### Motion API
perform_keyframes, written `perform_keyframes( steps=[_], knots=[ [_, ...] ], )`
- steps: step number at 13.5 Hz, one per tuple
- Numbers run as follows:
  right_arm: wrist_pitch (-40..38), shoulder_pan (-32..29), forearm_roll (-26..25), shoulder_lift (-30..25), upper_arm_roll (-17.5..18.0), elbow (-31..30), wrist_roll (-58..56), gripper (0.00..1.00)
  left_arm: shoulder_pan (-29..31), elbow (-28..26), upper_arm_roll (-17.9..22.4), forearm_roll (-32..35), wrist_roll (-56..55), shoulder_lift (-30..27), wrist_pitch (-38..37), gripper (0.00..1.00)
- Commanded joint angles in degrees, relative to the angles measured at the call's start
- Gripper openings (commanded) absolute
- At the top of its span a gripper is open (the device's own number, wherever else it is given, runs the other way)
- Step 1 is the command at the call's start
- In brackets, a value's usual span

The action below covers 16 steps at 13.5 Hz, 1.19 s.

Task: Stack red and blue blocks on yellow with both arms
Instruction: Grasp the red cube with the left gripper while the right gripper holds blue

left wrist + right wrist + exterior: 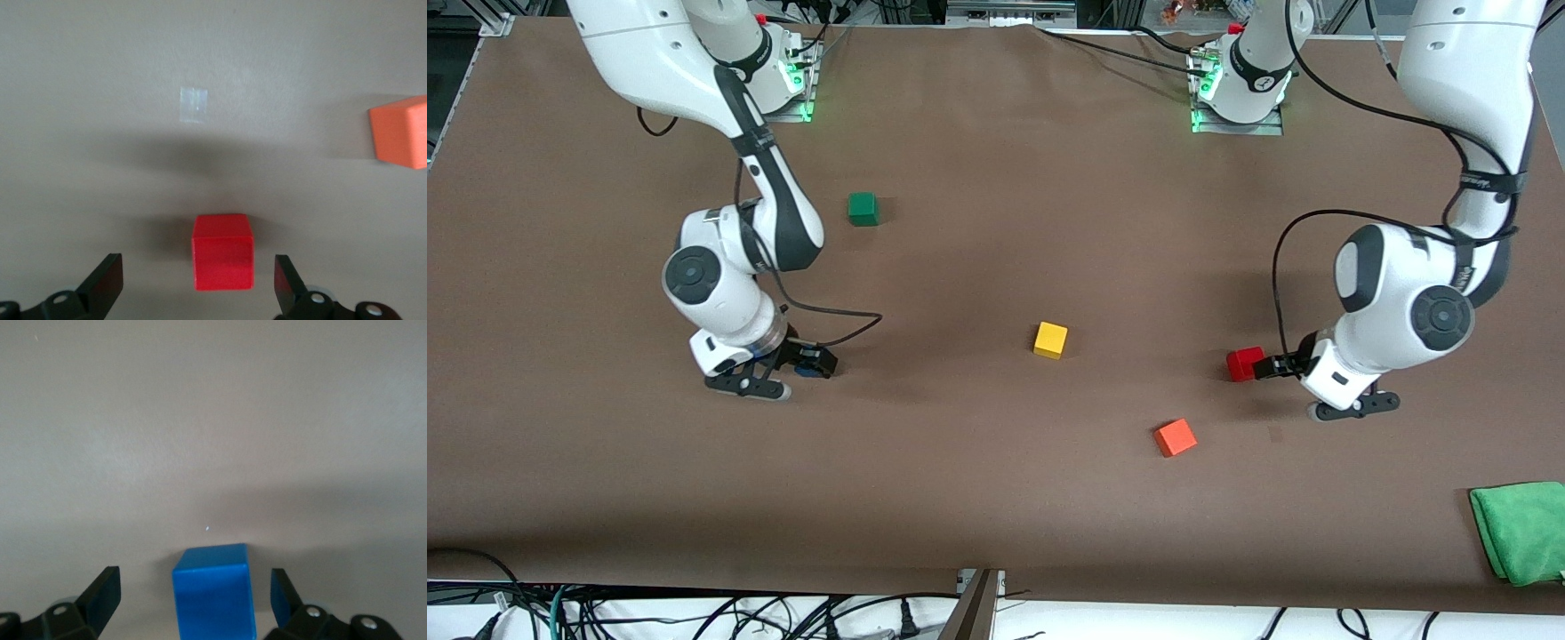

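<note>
The yellow cube (1050,340) sits on the brown table near the middle. The red cube (1244,364) lies toward the left arm's end. My left gripper (1261,366) is still above it and open; in the left wrist view the red cube (223,252) shows between the fingers (107,281) with a gap on each side. My right gripper (811,362) is above the table toward the right arm's end, open. The blue cube (215,593) stands below its fingers (103,595), untouched. In the front view the blue cube is mostly hidden by that gripper.
An orange-red cube (1176,437) lies nearer the front camera than the red cube; it also shows in the left wrist view (400,131). A dark green cube (863,208) sits near the right arm's base. A green cloth (1520,531) lies at the table's front corner, left arm's end.
</note>
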Motion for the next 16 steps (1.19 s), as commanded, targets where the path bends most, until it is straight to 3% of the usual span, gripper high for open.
perform_keyframes(
  steps=[1, 3, 5, 7, 9, 10, 13, 16],
  knots=[
    [2.8, 0.0, 1.0, -1.6, 0.6, -3.6, 0.4, 0.98, -1.2, -3.2, 0.1, 0.1, -2.8, 0.7, 4.2, 1.0],
    [3.2, 0.0, 0.9, -1.5, 1.2, -4.1, 0.4, 0.9, -1.6, -4.2, 0.1, 0.1, -4.9, 1.2, 5.4, 1.0],
    [3.6, 0.0, 0.9, -1.2, 1.2, -4.3, 0.1, 0.74, -2.5, -4.5, 0.1, 0.1, -5.8, 1.5, 5.7, 1.0],
    [3.6, 0.0, 0.9, -1.2, 1.2, -4.7, -0.6, 0.54, -2.5, -4.3, 0.1, 0.1, -5.7, 1.9, 5.7, 0.68],
    [2.8, -0.1, 0.9, -1.9, 1.2, -4.5, -1.1, 0.36, -2.5, -4.2, 0.1, 0.1, -5.8, 1.9, 5.7, 0.2],
    [0.4, 0.0, 0.9, -3.3, 1.3, -4.0, -1.1, 0.28, -2.5, -4.2, 0.1, 0.1, -5.7, 1.9, 5.7, 0.04],
    [-21.2, -0.1, 0.6, -7.3, 1.0, 7.6, -1.0, 0.26, -2.7, -2.3, -0.3, 0.1, -5.9, 0.4, 4.6, 0.0],
    [-40.3, -0.4, -0.2, -7.6, 0.7, 22.9, -1.2, 0.26, -7.0, 4.2, -3.0, 0.2, -6.4, 0.0, -3.7, 0.0]
  ],
)
